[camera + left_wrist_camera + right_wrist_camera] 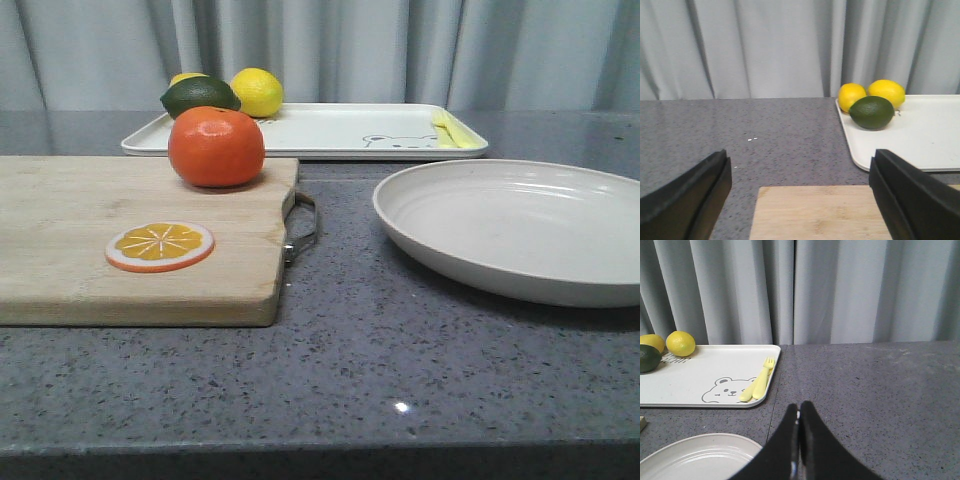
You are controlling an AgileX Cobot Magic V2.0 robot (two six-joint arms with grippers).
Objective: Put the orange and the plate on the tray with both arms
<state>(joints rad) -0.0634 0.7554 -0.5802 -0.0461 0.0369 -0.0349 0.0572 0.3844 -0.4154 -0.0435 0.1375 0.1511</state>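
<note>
The orange (216, 147) sits on the far part of the wooden cutting board (70, 260). The off-white plate (520, 225) lies on the counter at the right, and its rim shows in the right wrist view (700, 455). The white tray (320, 130) with a bear drawing lies at the back; it shows in the left wrist view (920, 140) and the right wrist view (705, 375). My left gripper (800, 200) is open and empty above the board's far left corner. My right gripper (799, 412) is shut and empty beside the plate's rim. Neither gripper shows in the front view.
On the tray's left end lie two yellow lemons (257, 91) and a dark green fruit (200, 96); yellow cutlery (450, 130) lies at its right end. A flat orange slice (160, 246) lies on the board. A metal handle (303, 225) sticks out of the board's right side. Grey curtains hang behind.
</note>
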